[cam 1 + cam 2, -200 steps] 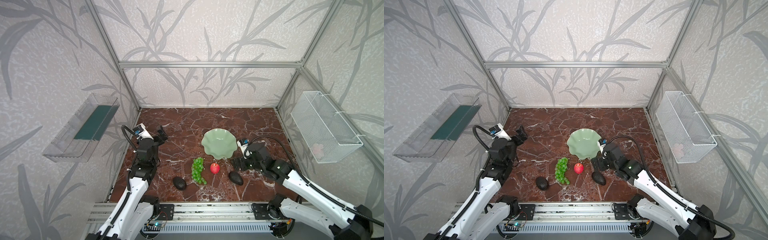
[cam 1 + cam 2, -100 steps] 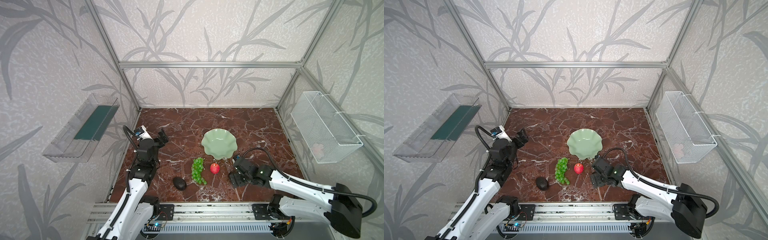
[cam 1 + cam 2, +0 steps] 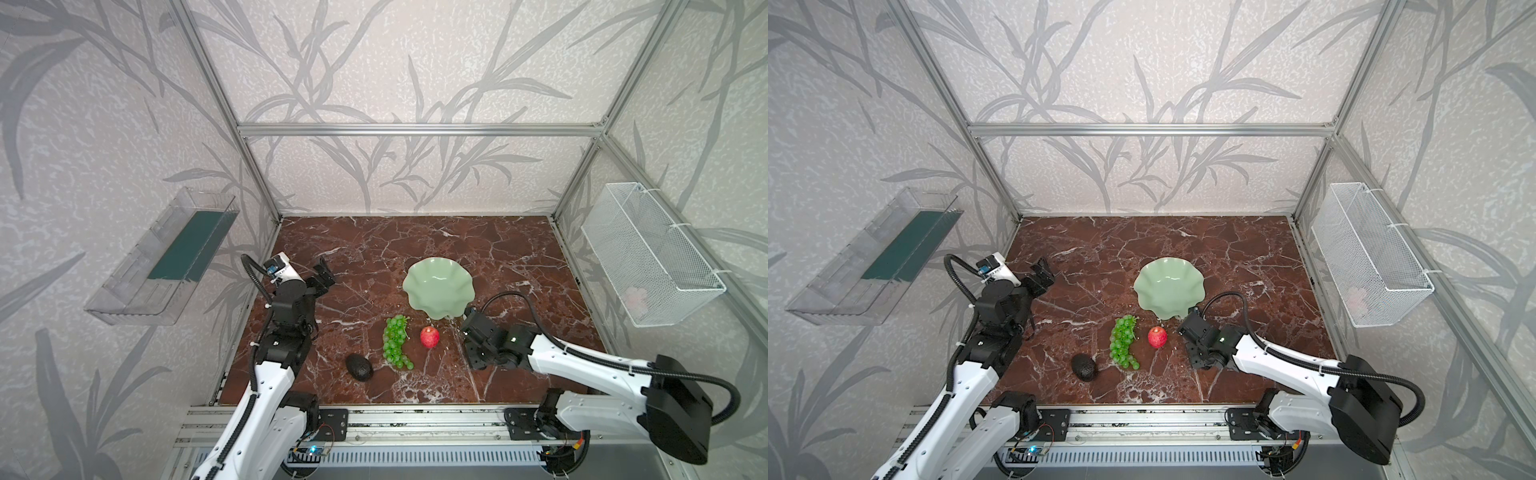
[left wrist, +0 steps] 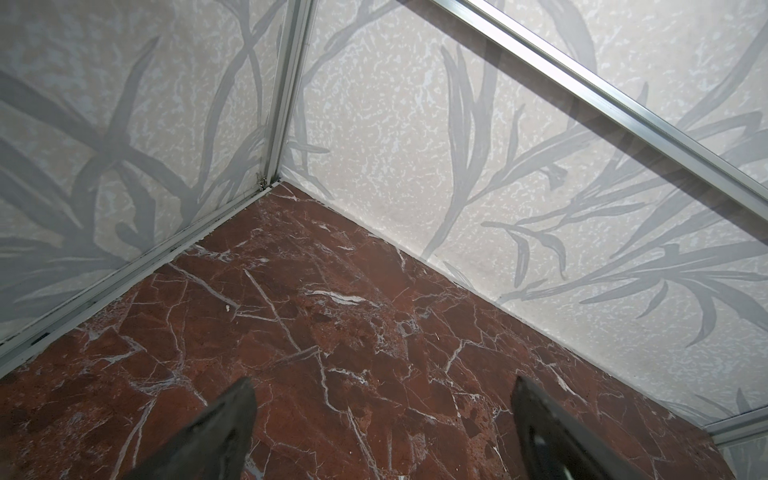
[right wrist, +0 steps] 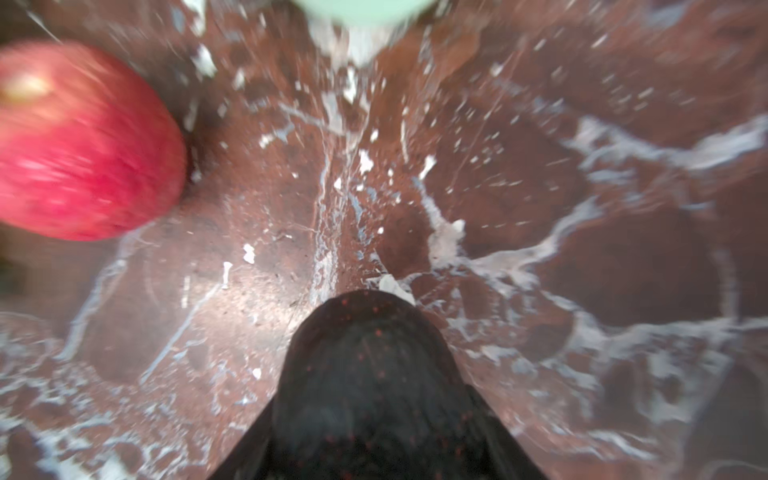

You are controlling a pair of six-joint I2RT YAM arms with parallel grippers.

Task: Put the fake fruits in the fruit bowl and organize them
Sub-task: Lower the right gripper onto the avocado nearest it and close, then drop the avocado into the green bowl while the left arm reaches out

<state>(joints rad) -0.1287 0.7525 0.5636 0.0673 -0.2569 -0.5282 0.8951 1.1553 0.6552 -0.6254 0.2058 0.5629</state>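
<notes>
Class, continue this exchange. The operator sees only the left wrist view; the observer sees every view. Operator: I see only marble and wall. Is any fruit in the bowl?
Observer: No. The fruit bowl is empty in both top views.
Operator: Which fruit lies furthest toward my side?
Observer: The loose avocado, left of the grapes in both top views.
Operator: What is the right arm doing?
Observer: The right gripper is closed on the other avocado, with the apple loose beside it, in the right wrist view.
</notes>
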